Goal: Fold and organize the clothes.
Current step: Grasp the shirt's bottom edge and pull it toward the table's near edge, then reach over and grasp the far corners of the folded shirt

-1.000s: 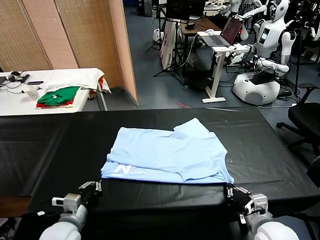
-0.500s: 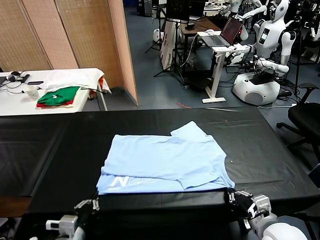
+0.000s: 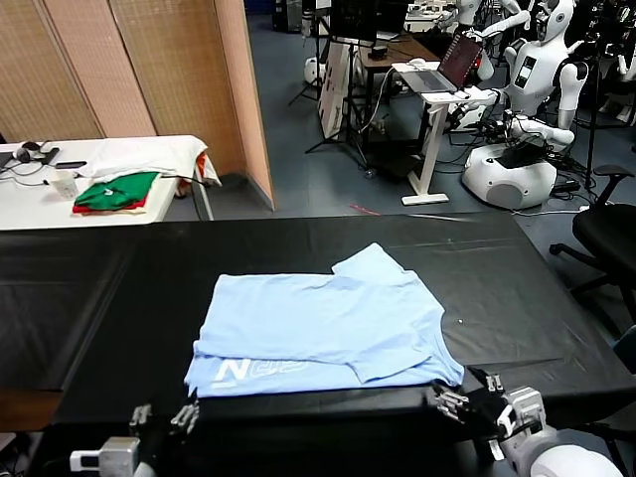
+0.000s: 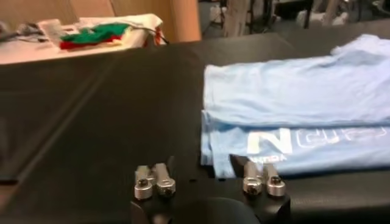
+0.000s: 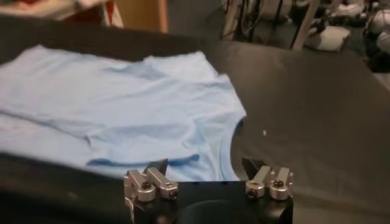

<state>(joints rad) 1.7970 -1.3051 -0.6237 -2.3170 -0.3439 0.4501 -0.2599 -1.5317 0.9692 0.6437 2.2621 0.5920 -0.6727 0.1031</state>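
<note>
Nearest us, our left gripper (image 4: pixel 204 178) and right gripper (image 5: pixel 204 176) sit slightly open and empty at the black table's (image 3: pixel 89 298) near edge, arms mostly cut off, just short of the folded T-shirt (image 3: pixel 323 323), its white lettering partly covered.

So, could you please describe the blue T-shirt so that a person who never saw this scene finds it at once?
Look at the black table that fills the foreground. The T-shirt lies folded near its front edge, between the left gripper and right gripper. It is pale sky-blue with white lettering, unlike the green-and-red garments on the white table behind.
</note>
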